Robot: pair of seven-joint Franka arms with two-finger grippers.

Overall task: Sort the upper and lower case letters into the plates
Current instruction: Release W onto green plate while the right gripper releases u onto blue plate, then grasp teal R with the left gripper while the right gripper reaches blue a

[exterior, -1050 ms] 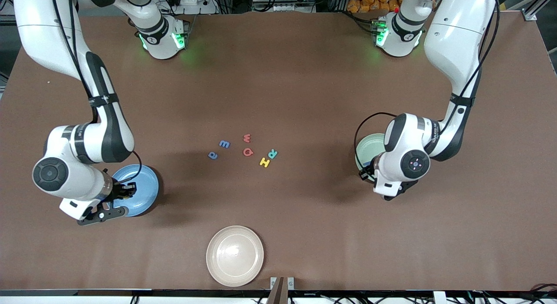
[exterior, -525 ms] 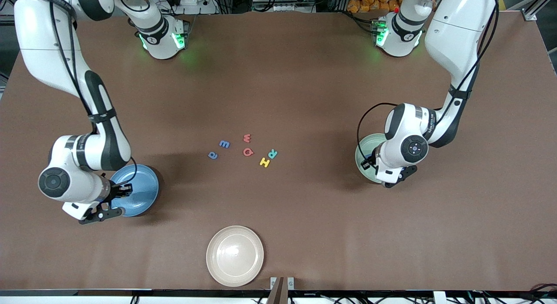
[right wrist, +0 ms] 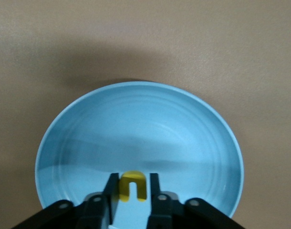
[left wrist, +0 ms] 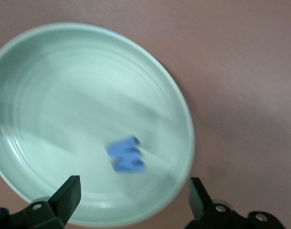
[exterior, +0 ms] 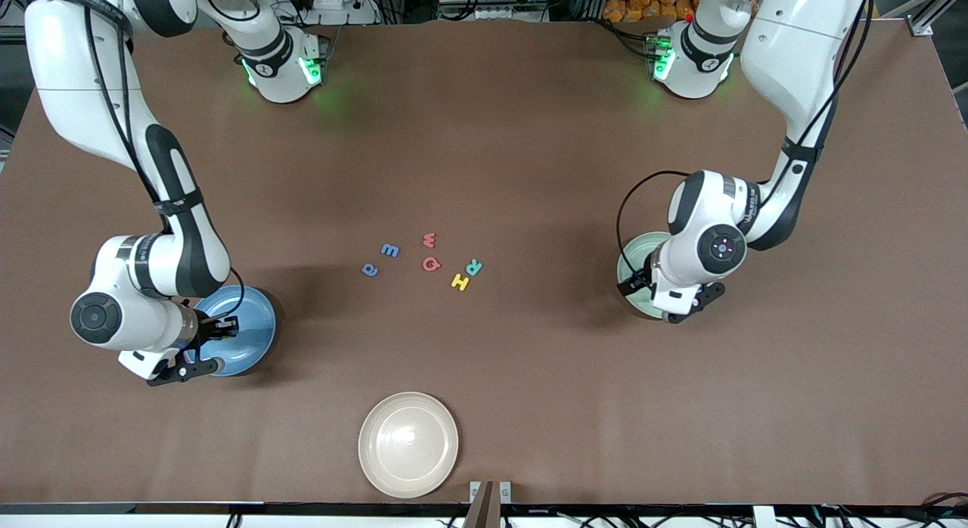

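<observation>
The sky blue plate [exterior: 253, 331] lies toward the right arm's end of the table. My right gripper [exterior: 219, 333] hangs low over it. In the right wrist view a yellow letter [right wrist: 132, 186] sits between the fingers of the right gripper [right wrist: 133, 191], one finger touching it and a thin gap at the other. At the left arm's end, my left gripper [exterior: 637, 284] hovers over the mint green plate [exterior: 639, 254]. The left gripper [left wrist: 133, 198] is wide open and holds nothing. A blue letter [left wrist: 126, 155] lies in the mint green plate [left wrist: 50, 86].
Several loose letters lie mid-table: a blue m [exterior: 389, 250], a blue a [exterior: 370, 269], a red w [exterior: 429, 240], a red Q [exterior: 431, 264], a teal R [exterior: 474, 268] and a yellow H [exterior: 460, 281]. A cream-beige plate [exterior: 408, 443] sits near the front edge.
The left gripper has opened wide and its blue letter now lies in the mint plate. The right gripper's fingers have parted slightly around the yellow letter. Both hands shifted a little.
</observation>
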